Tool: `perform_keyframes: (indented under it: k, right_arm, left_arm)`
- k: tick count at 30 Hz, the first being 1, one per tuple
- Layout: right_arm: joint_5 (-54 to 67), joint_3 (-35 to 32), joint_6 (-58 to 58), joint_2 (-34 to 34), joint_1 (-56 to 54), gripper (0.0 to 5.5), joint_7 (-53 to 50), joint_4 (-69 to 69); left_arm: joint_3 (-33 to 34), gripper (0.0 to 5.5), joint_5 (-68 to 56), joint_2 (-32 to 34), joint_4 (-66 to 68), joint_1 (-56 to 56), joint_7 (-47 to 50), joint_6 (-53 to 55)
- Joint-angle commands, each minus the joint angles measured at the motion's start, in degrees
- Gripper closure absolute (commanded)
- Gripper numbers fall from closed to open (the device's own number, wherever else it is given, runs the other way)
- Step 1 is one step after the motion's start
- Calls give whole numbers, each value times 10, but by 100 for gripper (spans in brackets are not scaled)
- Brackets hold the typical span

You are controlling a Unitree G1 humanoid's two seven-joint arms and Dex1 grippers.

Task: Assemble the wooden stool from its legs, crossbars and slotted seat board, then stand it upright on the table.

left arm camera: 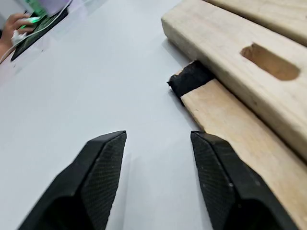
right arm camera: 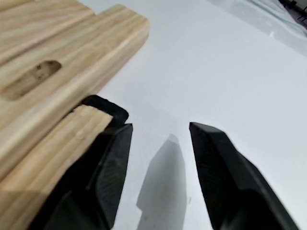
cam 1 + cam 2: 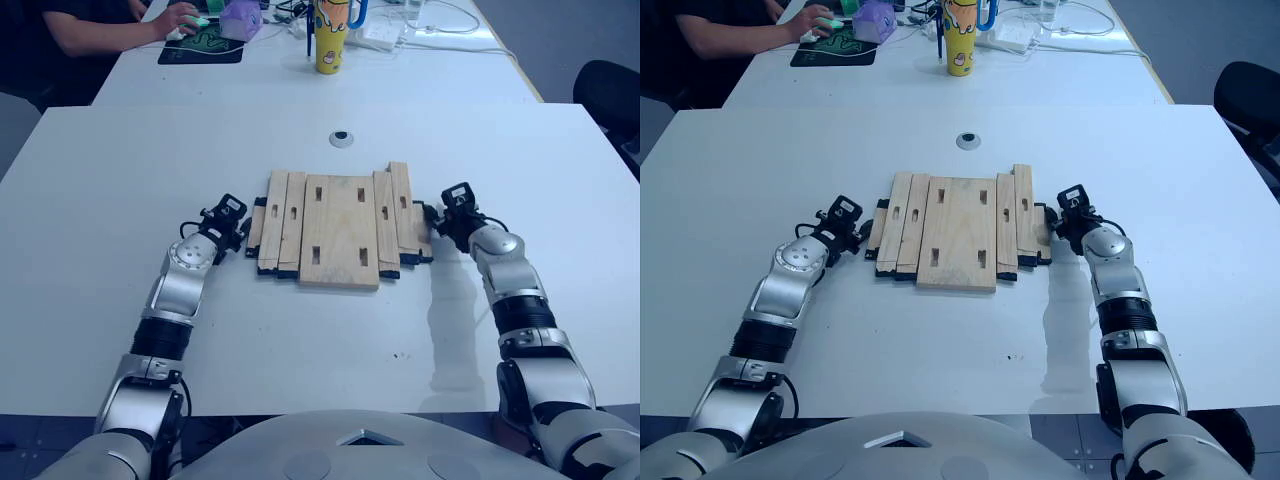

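We see the stool unassembled, its parts lying flat together in the middle of the white desk [image 3: 120,200]. The slotted seat board [image 3: 340,232] is in the centre, its four slots facing up. The left legs [image 3: 283,220] lie against its left edge and the right legs [image 3: 392,210] against its right edge, each with a slot cut in it.

At the outer left edge of the set lies a left crossbar [image 1: 240,139] with a black tip [image 1: 191,79], tucked against the neighbouring leg. The left pincer [image 1: 158,139] rests low over the bare desk just beside this crossbar, released, its two fingers spread and holding nothing.

At the outer right edge lies a right crossbar [image 2: 53,143], also black at its end. The right pincer [image 2: 160,127] is released too. One finger [image 2: 112,163] sits right by that black end; we cannot tell whether it touches. The other finger stands over bare desk.

A round grommet [image 3: 342,138] sits in the desk beyond the parts.
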Motion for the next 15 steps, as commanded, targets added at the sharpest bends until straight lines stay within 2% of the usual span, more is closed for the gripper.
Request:
perform_keyframes:
  k: [1,4,9,15]
  right_arm:
    - [-12,-15,-40,-15,-2,328,-41,-36]
    - [47,-58,8,9,41,328,-42,-132]
    - [168,-98,202,51,131,328,-15,-297]
    - [231,-114,345,39,158,328,7,-347]
  left_arm:
    - [36,299,-5,-16,-57,32,50,4]
    - [61,299,-6,-27,-100,39,94,-33]
    - [77,299,-32,-37,-125,24,97,-59]
    - [84,299,-70,-45,-121,24,85,-65]
